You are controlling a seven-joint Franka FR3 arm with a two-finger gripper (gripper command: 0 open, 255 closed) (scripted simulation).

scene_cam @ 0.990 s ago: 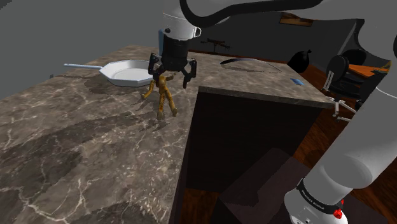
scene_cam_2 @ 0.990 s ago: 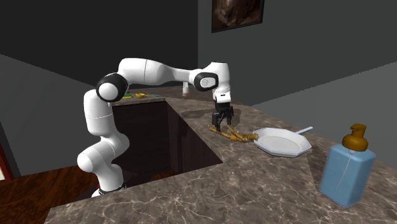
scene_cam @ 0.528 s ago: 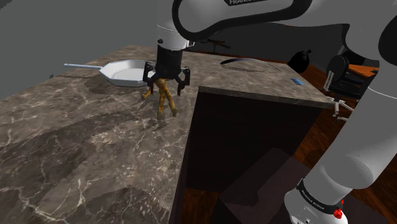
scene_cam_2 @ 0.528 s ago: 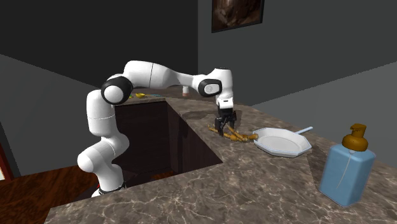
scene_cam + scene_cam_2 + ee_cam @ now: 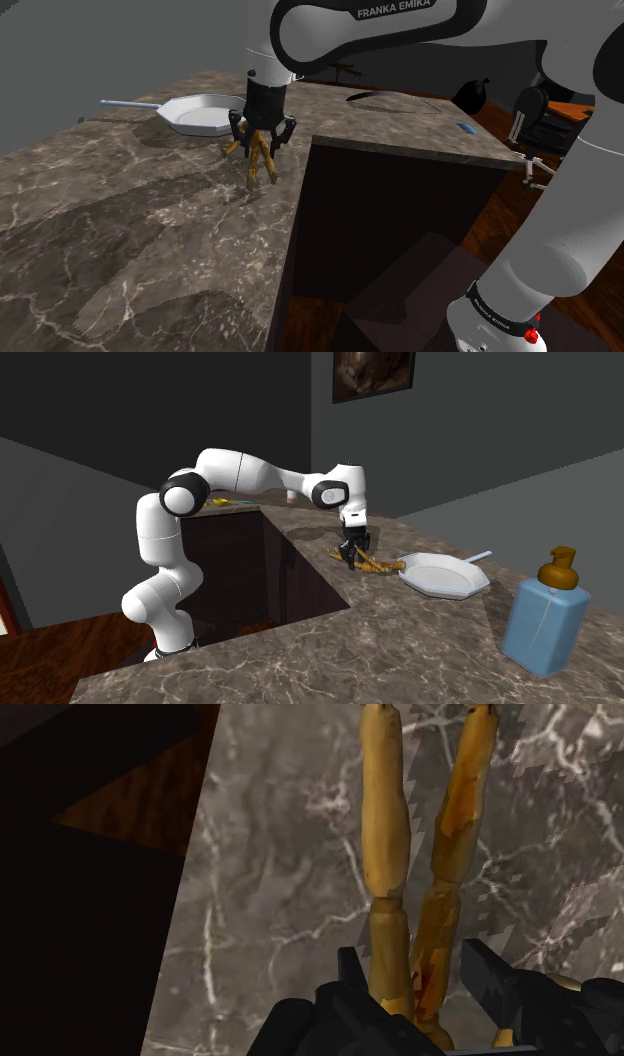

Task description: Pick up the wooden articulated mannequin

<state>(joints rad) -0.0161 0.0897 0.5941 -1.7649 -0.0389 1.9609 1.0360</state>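
Observation:
The wooden mannequin (image 5: 262, 163) lies flat on the marble counter (image 5: 120, 230), close to the counter's edge, with its legs pointing away from the pan. My black gripper (image 5: 262, 137) stands straight down over its upper end, still open around the body. In the wrist view the two fingers (image 5: 350, 972) stand either side of the mannequin (image 5: 385, 854), and both yellow-brown legs stretch out ahead of the gripper (image 5: 415, 979). In the second exterior view the gripper (image 5: 350, 556) sits low on the mannequin (image 5: 376, 564), which rests on the stone.
A white pan (image 5: 200, 112) with a long handle lies just behind the mannequin, also seen as the pan (image 5: 440, 574). A blue soap bottle (image 5: 543, 617) stands further along the counter. Beside the mannequin the counter ends at a dark drop (image 5: 380, 230).
The gripper came down over the mannequin, and its fingers are now around the body, not yet shut on it. The mannequin has stayed in place on the counter.

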